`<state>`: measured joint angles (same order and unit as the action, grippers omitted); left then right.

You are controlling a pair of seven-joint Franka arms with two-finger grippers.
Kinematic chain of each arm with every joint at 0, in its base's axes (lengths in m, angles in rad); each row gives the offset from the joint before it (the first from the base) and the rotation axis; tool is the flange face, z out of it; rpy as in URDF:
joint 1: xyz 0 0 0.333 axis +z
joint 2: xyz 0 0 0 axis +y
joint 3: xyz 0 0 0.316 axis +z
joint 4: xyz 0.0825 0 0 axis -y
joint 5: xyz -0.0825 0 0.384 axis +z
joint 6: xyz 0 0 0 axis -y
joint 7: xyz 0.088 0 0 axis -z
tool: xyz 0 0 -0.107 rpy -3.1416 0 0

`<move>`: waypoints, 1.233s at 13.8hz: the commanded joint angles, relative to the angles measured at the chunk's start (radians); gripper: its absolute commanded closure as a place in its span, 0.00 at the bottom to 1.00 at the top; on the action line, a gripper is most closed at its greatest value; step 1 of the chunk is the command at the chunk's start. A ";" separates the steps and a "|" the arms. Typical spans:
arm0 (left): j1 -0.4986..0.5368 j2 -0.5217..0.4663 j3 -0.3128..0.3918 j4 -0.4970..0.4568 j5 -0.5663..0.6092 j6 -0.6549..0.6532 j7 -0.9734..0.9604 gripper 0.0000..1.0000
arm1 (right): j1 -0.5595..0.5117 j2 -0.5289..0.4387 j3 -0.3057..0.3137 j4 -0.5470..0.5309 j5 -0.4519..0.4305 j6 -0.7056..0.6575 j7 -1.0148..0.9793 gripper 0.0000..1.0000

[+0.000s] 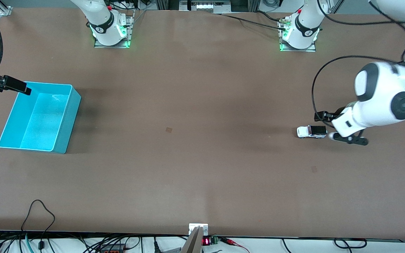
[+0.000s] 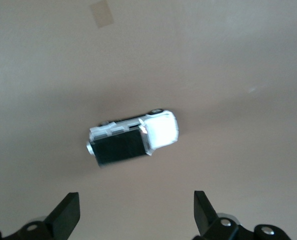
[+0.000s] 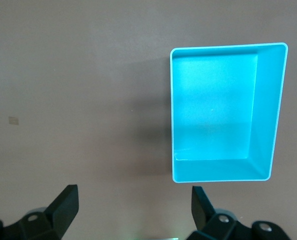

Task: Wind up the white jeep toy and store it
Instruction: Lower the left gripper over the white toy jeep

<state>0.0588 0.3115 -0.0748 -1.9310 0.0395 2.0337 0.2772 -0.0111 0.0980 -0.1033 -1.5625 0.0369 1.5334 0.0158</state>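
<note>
The white jeep toy (image 1: 311, 131) stands on the brown table toward the left arm's end; it has a black rear panel. In the left wrist view the jeep (image 2: 133, 140) lies ahead of the fingertips, not between them. My left gripper (image 1: 329, 127) hovers well above the table near the jeep, open and empty; it also shows in the left wrist view (image 2: 137, 212). The turquoise bin (image 1: 70, 105) stands empty at the right arm's end. My right gripper (image 1: 25, 90) waits above the bin's rim, open and empty. In the right wrist view (image 3: 133, 205) the bin (image 3: 171, 115) lies off to one side.
Small tape marks sit on the table, one (image 1: 168, 129) mid-table and another (image 1: 314, 169) nearer the front camera than the jeep. Cables run along the table's front edge (image 1: 40, 211). Both arm bases (image 1: 111, 31) stand along the back.
</note>
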 commanded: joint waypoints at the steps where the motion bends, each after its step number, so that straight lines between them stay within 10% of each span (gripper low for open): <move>1: 0.007 0.020 -0.003 -0.016 0.120 0.065 0.198 0.00 | -0.006 0.002 0.004 0.010 0.005 -0.015 0.004 0.00; 11: 0.035 0.070 -0.014 -0.077 0.085 0.224 1.047 0.00 | -0.007 0.008 0.004 0.004 0.006 -0.029 0.012 0.00; 17: 0.038 0.078 -0.036 -0.132 0.003 0.287 1.231 0.00 | 0.000 0.008 0.005 0.004 0.005 -0.029 0.012 0.00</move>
<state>0.0809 0.3979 -0.0902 -2.0456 0.0602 2.3075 1.4481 -0.0098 0.1101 -0.1027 -1.5630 0.0369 1.5178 0.0161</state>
